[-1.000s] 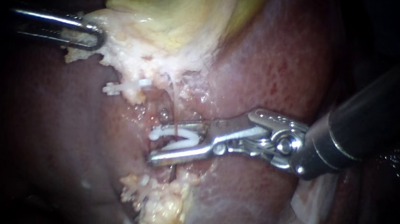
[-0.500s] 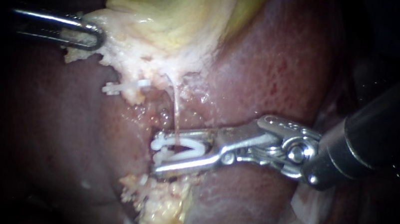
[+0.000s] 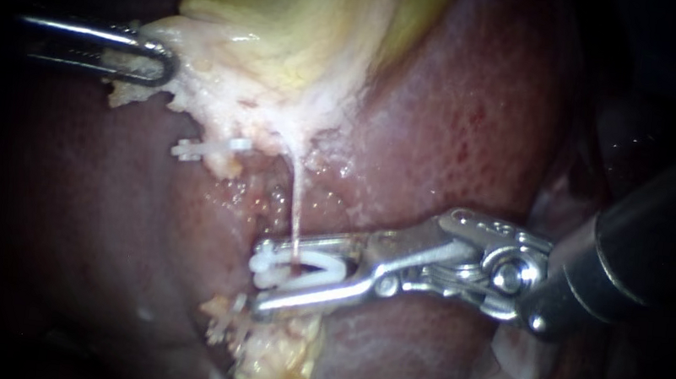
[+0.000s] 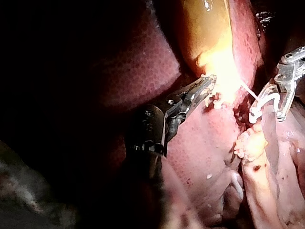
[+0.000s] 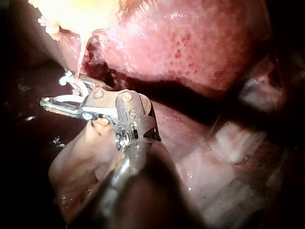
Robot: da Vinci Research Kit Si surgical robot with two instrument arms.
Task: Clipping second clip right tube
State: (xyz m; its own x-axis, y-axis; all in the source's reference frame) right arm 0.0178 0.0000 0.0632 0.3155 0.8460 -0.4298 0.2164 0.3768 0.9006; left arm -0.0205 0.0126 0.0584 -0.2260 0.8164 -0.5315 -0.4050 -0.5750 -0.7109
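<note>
The jaws of my right instrument [image 3: 260, 277] hold a still-open clip [image 3: 305, 266] around the tube [image 3: 297, 202], hiding its lower stretch; my left instrument [image 3: 167, 62] pinches the gallbladder [image 3: 288, 31].

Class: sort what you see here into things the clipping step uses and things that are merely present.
In use:
right instrument
white clip it carries
thin tube
left instrument
gallbladder

Merely present:
liver
separate clip farther up
fatty lump
</note>
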